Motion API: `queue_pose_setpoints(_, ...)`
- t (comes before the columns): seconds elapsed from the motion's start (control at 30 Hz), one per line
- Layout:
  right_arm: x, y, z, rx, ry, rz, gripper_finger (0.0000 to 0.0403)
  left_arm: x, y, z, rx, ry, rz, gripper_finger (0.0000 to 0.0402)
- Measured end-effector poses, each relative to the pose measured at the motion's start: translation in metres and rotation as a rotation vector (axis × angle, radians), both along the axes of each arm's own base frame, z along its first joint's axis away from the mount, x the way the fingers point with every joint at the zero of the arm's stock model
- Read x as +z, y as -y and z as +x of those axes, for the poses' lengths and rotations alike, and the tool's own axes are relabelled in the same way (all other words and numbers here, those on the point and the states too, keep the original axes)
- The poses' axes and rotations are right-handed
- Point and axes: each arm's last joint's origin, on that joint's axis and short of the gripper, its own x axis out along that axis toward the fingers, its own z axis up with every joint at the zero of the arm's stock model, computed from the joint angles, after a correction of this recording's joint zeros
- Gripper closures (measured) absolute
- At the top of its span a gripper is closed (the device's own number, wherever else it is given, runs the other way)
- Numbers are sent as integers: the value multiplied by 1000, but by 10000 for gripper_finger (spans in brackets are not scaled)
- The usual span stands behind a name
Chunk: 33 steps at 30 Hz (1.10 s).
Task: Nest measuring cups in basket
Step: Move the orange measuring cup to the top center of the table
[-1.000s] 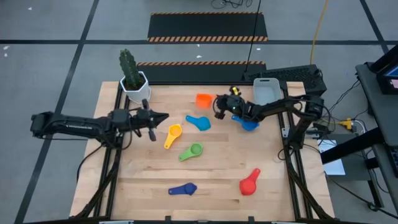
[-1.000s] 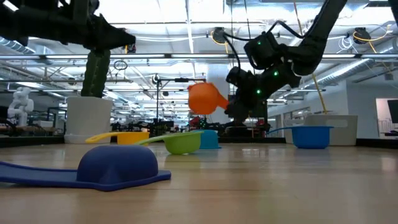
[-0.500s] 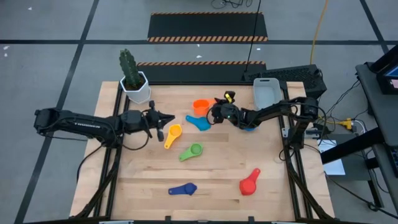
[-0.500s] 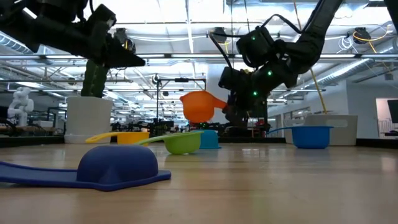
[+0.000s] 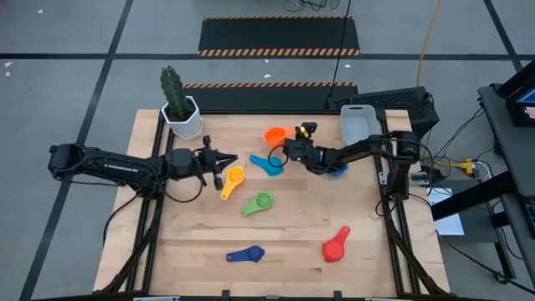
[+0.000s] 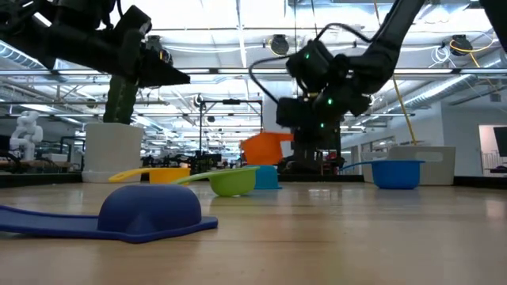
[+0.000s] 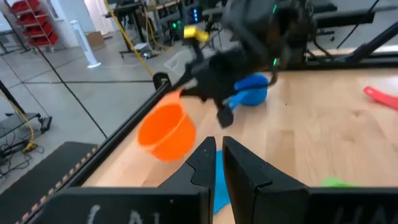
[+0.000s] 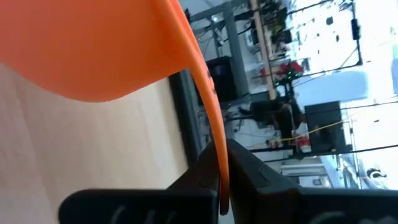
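- Near the desk's far edge (image 5: pixel 251 119), the right gripper (image 5: pixel 290 147) is pinched shut on the orange cup (image 5: pixel 274 135) by its handle.
- The basket (image 5: pixel 356 124) sits behind it, at the far right corner.
- The handle points toward the basket.
- The left gripper (image 5: pixel 226 158), nearly shut and empty, waits farther away.

A robotics lab is indicated: a wooden worktop (image 5: pixel 276 242) on a metal frame, hazard-striped floor mats (image 5: pixel 279 36), ceiling trusses and a white humanoid robot (image 6: pixel 24 134) behind
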Motion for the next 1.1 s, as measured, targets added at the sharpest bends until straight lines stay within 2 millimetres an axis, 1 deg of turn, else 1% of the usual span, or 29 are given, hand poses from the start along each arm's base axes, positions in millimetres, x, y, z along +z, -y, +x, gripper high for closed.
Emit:
queue_pose_setpoints(0.17,-16,3,3,-10,-63,-21,401,3,4,1,-27,24,9,368)
queue_pose_setpoints(0.37,-24,3,6,32,-81,-3,401,3,3,1,-25,22,15,368)
queue_pose_setpoints(0.47,-25,3,6,40,-95,-7,394,2,3,1,-24,16,15,368)
queue_pose_setpoints(0.57,-26,3,6,39,-100,-4,376,2,3,1,-25,13,24,368)
queue_pose_setpoints(0.7,-26,2,5,39,-102,-1,342,2,3,1,-24,10,26,368)
queue_pose_setpoints(0.9,-28,-4,5,45,-82,37,290,1,3,1,-24,4,26,368)
queue_pose_setpoints(1.1,-27,-7,0,49,-74,103,257,1,3,0,-23,4,22,368)
